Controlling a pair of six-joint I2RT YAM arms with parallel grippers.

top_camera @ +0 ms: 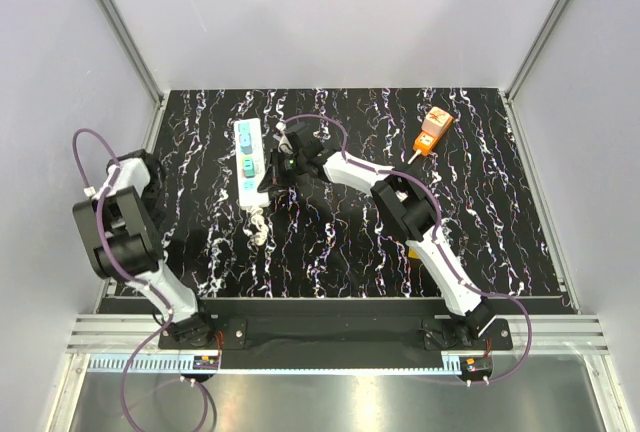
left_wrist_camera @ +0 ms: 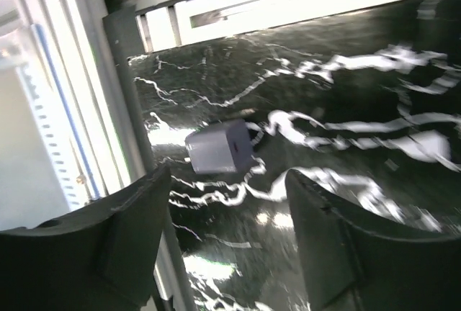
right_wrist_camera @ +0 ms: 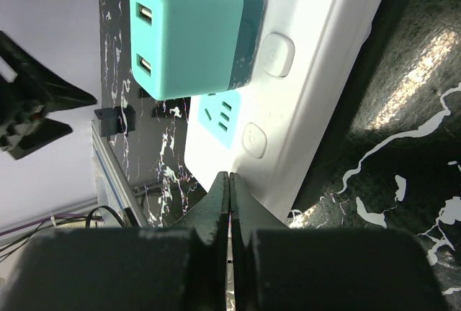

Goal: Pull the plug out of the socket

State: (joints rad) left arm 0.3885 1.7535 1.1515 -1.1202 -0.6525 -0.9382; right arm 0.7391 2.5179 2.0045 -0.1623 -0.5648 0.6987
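Observation:
The socket (top_camera: 247,160) is a long white power strip lying lengthwise at the table's back left. In the right wrist view the socket (right_wrist_camera: 317,73) carries a teal plug (right_wrist_camera: 189,34) with two USB ports, seated in an outlet. A bare light-blue outlet (right_wrist_camera: 220,116) is beside it, nearer the strip's end. My right gripper (right_wrist_camera: 229,179) is shut and empty, its tips over the strip's near end, short of the plug. In the top view my right gripper (top_camera: 270,182) is at the strip's right side. My left gripper (left_wrist_camera: 227,196) is open and empty, folded back at the far left (top_camera: 140,170).
A small grey-white cube adapter (left_wrist_camera: 220,147) lies on the black marbled table ahead of the left fingers, near the aluminium side rail (left_wrist_camera: 126,109). An orange plug (top_camera: 433,130) lies at the back right. White round buttons (right_wrist_camera: 277,54) line the strip's edge.

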